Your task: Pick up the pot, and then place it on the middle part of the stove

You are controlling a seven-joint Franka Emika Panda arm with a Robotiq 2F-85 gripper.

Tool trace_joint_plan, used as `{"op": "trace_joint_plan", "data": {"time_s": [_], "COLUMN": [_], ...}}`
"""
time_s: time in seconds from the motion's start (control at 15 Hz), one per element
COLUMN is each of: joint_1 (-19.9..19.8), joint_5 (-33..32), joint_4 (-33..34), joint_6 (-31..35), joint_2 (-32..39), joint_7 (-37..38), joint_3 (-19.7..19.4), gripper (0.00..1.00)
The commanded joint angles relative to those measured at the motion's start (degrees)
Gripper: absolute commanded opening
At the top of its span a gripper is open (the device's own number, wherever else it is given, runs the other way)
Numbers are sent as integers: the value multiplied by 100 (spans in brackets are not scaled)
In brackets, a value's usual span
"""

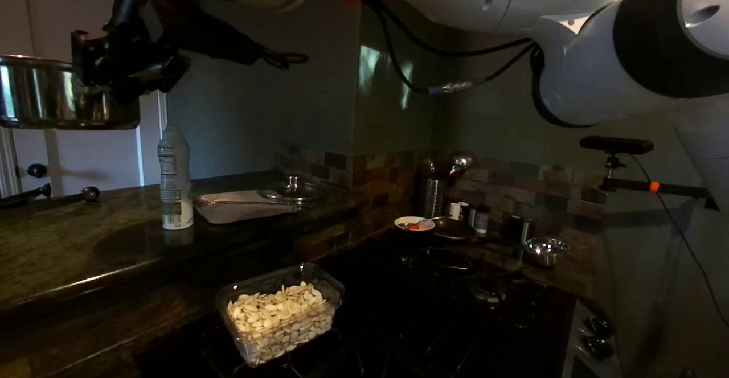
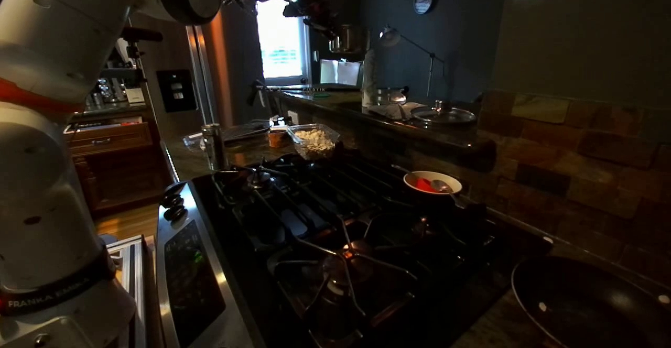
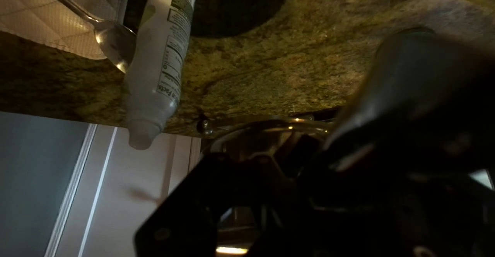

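Jaws grip the pot (image 1: 51, 99) — upright in midair, well apart from the stove (image 2: 296, 222).

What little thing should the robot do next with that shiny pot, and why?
Perhaps lift the pot slightly before swinging it toward the stove. It hangs in midair, not yet over the stove, and the top of the bottle looks about level with the pot's base in both exterior views.

- In an exterior view, we see the pot (image 1: 40, 96) cropped at left, partly masked by the gripper (image 1: 105, 79).
- Beside the edge of the stove (image 2: 296, 221), we see a frying pan (image 2: 592, 306) cropped.
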Motion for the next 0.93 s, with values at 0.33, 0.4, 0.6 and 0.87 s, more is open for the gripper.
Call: {"op": "trace_joint_plan", "data": {"time_s": [0.33, 0.4, 0.6, 0.87], "joint_1": [-1779, -1949, -2250, -2456], "joint_5": [1880, 2127, 2530, 2623], "joint_4": [-581, -592, -658, -776], "joint_6": [237, 186, 138, 47], "joint_2": [-516, -537, -616, -773], "joint_7": [-1094, -1223, -1457, -1824], "joint_3": [574, 652, 789, 885], "gripper": [2, 2, 2, 2]}}
